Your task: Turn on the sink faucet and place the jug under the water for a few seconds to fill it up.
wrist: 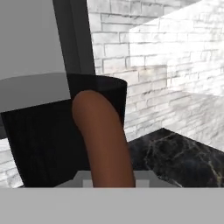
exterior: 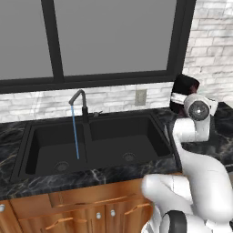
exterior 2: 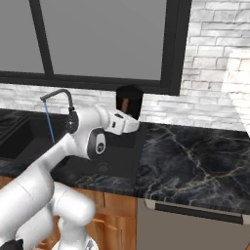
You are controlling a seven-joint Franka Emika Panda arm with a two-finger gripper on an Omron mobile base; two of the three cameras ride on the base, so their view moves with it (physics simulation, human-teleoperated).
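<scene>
The sink faucet (exterior: 78, 98) stands behind the divider of the black sink (exterior: 27, 150), and a thin blue stream of water (exterior: 75, 136) falls from it into the left basin. To the right of the sink, near the back wall, is the black jug (exterior 2: 132, 97) with its reddish-brown handle (wrist: 105, 140). My gripper (exterior 2: 126, 116) is shut on that handle, which runs down between the fingertips in the hand view. The arm's wrist hides the jug's (exterior: 184, 86) lower part in the left base view. The jug is well right of the water.
Black marble counter (exterior 2: 195, 156) stretches right of the sink. A brick wall with an outlet (exterior: 140, 97) and a dark-framed window (exterior: 113, 41) rise behind. Wooden cabinet fronts (exterior: 91, 209) sit below the counter.
</scene>
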